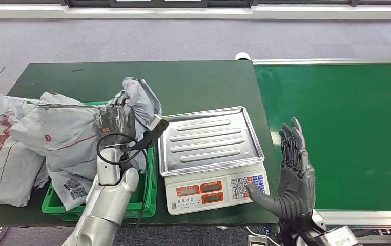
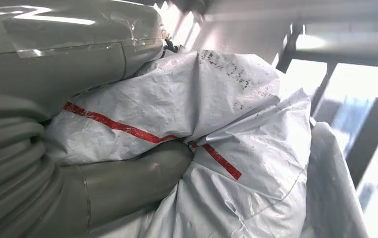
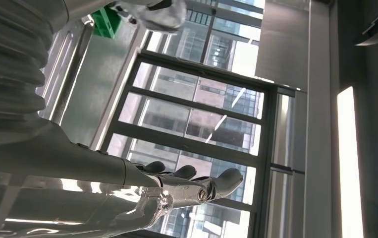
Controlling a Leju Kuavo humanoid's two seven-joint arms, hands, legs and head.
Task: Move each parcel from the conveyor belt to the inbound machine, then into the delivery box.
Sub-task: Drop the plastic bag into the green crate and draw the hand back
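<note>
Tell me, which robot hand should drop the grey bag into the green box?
Probably the left hand. It already grips the grey parcel right above the green delivery box. The right hand is open, holds nothing, and sits by the conveyor belt.

No wording was legible: the scale (image 1: 212, 154) carried red displays and a keypad with only its numbers readable, and a grey parcel (image 1: 73, 187) in the green crate (image 1: 149, 197) bore unreadable QR-code labels.

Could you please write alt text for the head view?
The robot's left hand holds a grey parcel over a green crate, beside a weighing scale with a bare tray. Its right hand is open beside the green conveyor belt.
</note>
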